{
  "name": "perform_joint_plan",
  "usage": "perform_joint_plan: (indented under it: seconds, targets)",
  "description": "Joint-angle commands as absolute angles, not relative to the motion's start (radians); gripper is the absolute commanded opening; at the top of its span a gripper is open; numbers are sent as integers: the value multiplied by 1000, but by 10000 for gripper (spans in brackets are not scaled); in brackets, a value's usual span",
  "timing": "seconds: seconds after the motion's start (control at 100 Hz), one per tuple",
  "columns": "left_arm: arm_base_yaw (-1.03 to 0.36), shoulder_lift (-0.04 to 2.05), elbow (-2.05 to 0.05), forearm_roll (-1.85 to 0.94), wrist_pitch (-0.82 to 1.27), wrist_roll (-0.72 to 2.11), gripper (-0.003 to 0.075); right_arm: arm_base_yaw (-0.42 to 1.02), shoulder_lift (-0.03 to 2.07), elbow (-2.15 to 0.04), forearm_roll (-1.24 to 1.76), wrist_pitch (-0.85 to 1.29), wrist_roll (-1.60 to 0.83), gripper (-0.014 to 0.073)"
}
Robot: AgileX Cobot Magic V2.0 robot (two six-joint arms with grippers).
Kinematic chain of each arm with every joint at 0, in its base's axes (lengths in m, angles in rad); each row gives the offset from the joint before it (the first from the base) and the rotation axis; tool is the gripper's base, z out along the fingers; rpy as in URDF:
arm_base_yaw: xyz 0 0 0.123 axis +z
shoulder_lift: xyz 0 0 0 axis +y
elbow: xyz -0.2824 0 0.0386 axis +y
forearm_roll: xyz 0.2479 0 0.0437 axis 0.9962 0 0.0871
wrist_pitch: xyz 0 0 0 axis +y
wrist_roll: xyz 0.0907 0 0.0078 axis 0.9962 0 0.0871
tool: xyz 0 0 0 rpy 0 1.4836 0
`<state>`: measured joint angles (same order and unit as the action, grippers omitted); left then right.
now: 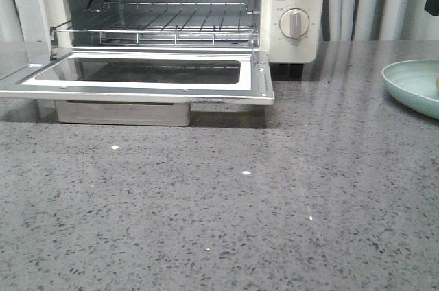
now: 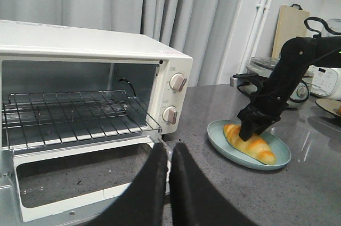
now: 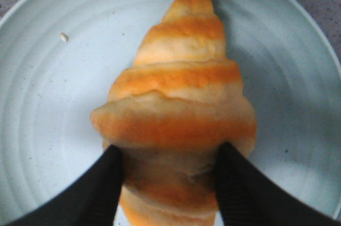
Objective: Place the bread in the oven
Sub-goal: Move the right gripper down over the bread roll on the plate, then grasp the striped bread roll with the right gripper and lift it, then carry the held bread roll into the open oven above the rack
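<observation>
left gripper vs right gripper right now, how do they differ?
The left gripper is shut and holds nothing, its fingers pressed together; the right gripper is spread around the bread, a finger against each side. The left gripper hangs in front of the oven's open door; the right gripper is down over the pale green plate, where the bread lies. Both have black fingers.

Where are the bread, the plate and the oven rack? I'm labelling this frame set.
bread (image 3: 181,98): right wrist view, striped top crust.
plate (image 2: 216,136): left wrist view, bare near rim.
oven rack (image 1: 171,23): front view, middle wires.
</observation>
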<state>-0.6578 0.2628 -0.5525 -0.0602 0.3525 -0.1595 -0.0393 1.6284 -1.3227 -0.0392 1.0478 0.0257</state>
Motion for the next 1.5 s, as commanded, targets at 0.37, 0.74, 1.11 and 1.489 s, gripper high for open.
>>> perform_joint_plan:
  seconds: [0.37, 0.74, 1.11, 1.489]
  targets:
    - [-579, 272, -720, 80, 445, -160, -22, -12, 1586, -1410, -57, 1087, 22, -66]
    - [-315, 254, -798, 100, 515, -158, -22, 235, 1474, -1573, -57, 1287, 14, -66]
    - [-300, 218, -798, 97, 516, -158, -22, 576, 1412, -1585, -82, 1278, 14, -66]
    - [-300, 218, -798, 97, 539, -158, -22, 729, 1538, -1739, -143, 1268, -7, -66]
